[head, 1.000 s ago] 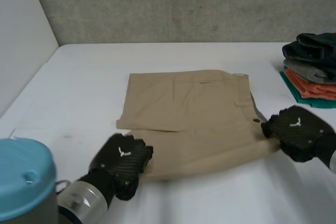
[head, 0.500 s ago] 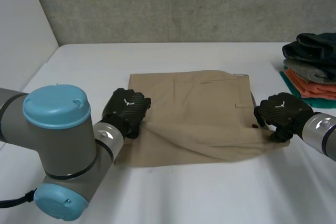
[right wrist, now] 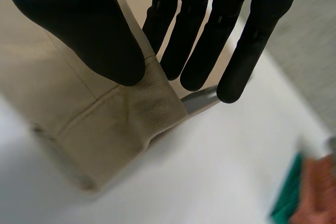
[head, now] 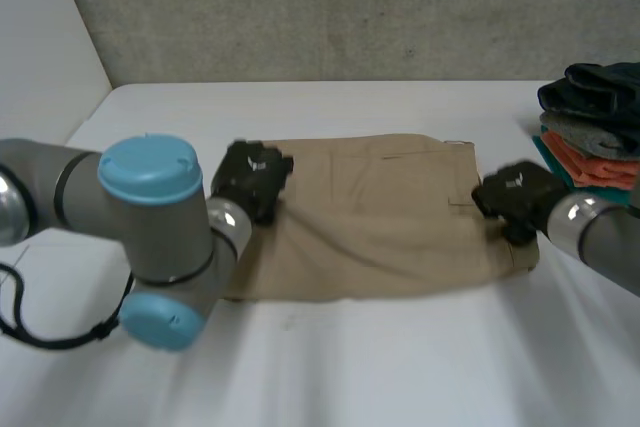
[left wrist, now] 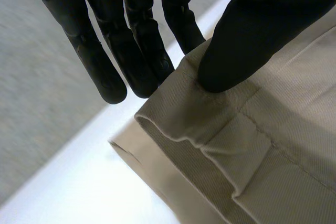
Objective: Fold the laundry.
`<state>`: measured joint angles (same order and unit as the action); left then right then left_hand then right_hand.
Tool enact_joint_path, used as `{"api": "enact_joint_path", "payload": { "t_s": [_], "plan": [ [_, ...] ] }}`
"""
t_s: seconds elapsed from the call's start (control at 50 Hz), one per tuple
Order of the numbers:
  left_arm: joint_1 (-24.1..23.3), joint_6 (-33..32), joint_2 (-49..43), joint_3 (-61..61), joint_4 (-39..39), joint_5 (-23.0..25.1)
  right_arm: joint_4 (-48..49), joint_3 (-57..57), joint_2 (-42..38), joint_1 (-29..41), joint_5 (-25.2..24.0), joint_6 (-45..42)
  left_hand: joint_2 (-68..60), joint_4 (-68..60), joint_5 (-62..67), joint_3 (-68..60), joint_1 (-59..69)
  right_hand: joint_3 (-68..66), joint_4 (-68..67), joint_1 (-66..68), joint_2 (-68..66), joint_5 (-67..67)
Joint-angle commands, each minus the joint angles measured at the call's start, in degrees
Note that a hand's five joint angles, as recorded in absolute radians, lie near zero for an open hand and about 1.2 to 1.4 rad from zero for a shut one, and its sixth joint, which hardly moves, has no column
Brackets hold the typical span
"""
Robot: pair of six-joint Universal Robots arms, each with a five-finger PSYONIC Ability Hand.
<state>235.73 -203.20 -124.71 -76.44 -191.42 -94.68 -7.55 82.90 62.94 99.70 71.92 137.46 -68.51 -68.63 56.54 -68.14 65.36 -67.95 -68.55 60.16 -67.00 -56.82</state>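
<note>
Khaki shorts [head: 380,222] lie in the middle of the white table [head: 400,367], doubled over lengthwise with the fold along the near side. My left hand [head: 252,179] is at their far left corner. In the left wrist view its thumb [left wrist: 247,30] presses the hem of the shorts [left wrist: 273,145] against the fingers [left wrist: 131,51] behind the edge. My right hand [head: 515,197] is at the right end, by the waistband. There the thumb [right wrist: 84,30] and fingers [right wrist: 189,51] pinch the corner of the shorts [right wrist: 100,124].
A stack of folded clothes [head: 595,132], dark on top with orange and green below, stands at the table's right edge, close to my right hand. My left arm's blue-capped elbow [head: 150,172] hangs over the near left of the table. Walls close the back and left.
Both hands have carried the near edge of the shorts up and away towards the far edge, laying it over the rest. My left arm has swung in over the near left.
</note>
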Motion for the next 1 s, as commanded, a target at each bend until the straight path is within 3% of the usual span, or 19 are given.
{"api": "enact_joint_path", "payload": {
  "t_s": [0.02, 0.14, 0.22, 0.24, 0.26, 0.28, 0.3, 0.34, 0.4, 0.62, 0.66, 0.8, 1.0],
  "plan": [
    [3.94, -3.6, -7.2, 11.12, -11.42, 0.19, 20.45, -9.15, -7.47, 3.65, 3.76, 1.4, -11.49, -11.37, 13.46, -11.86, 14.64, -12.05, -11.45, 19.84, -13.0, -13.18],
    [6.05, -7.91, -17.64, 23.06, -19.16, 1.33, 33.98, -17.57, -18.26, 5.76, 5.51, 1.32, -11.49, -11.37, 13.46, -11.86, 14.64, -12.05, -11.45, 19.84, -13.0, -13.18],
    [6.84, -8.0, -23.54, 29.4, -19.78, 3.35, 36.47, -25.23, -26.45, 6.38, 7.1, 1.23, -11.49, -11.37, 13.46, -11.86, 14.64, -12.05, -11.45, 19.84, -13.0, -13.18],
    [6.85, -8.09, -24.43, 30.2, -19.87, 3.88, 36.82, -26.46, -28.03, 6.64, 7.18, 1.23, -11.49, -11.37, 13.46, -11.86, 14.64, -4.28, -3.68, 12.07, -5.23, -5.41],
    [6.85, -8.09, -25.13, 30.64, -19.87, 4.41, 36.91, -27.61, -29.52, 6.9, 7.27, 1.23, -1.02, -0.9, 2.99, -1.39, 4.17, 19.45, 20.04, -11.65, 18.5, 18.31],
    [6.85, -8.09, -25.58, 30.82, -19.96, 5.02, 37.0, -29.97, -31.89, 6.99, 7.71, 1.32, 20.23, 20.35, -18.26, 19.87, -17.08, 57.95, 58.55, -50.16, 57.0, 56.82],
    [6.85, -8.09, -26.36, 30.82, -20.57, 6.42, 37.0, -31.04, -32.69, 7.08, 7.97, 1.32, 58.51, 58.63, -56.54, 58.14, -55.36, 57.95, 58.55, -50.16, 57.0, 56.82],
    [6.76, -8.0, -26.46, 30.65, -21.71, 7.22, 37.0, -32.18, -33.58, 7.08, 8.41, 1.4, 54.12, 54.24, -52.15, 53.75, -50.97, 57.95, 58.55, -50.16, 57.0, 56.82],
    [6.06, -8.0, -25.67, 28.46, -23.47, 7.75, 35.77, -31.75, -32.44, 7.26, 9.2, 2.1, 58.51, 58.63, -56.54, 58.14, -55.36, 57.95, 58.55, -50.16, 57.0, 56.82],
    [5.97, -7.56, -10.91, 10.1, -24.27, 7.58, 18.38, -16.2, -13.64, 6.29, 9.47, 14.67, 58.51, 58.63, -56.54, 58.14, -55.36, 57.71, 58.31, -49.92, 56.77, 56.58],
    [5.88, -7.47, -8.72, 5.98, -24.09, 7.49, 14.51, -13.91, -11.7, 5.77, 7.89, 16.25, 58.51, 58.63, -56.54, 58.14, -55.36, 49.65, 50.25, -41.86, 48.7, 48.52],
    [5.18, -5.9, -4.41, -2.21, -23.74, 7.4, 9.4, -10.57, -11.43, 2.78, 1.66, 17.66, 58.51, 58.63, -56.54, 58.14, -55.36, 36.68, 37.28, -28.89, 35.74, 35.55],
    [5.0, -2.2, -3.78, -5.74, -23.74, 7.4, 11.77, -13.38, -18.02, 2.69, 1.65, 16.7, 58.51, 58.63, -56.54, 58.14, -55.36, 35.84, 36.43, -28.05, 34.89, 34.7]
  ]
}}
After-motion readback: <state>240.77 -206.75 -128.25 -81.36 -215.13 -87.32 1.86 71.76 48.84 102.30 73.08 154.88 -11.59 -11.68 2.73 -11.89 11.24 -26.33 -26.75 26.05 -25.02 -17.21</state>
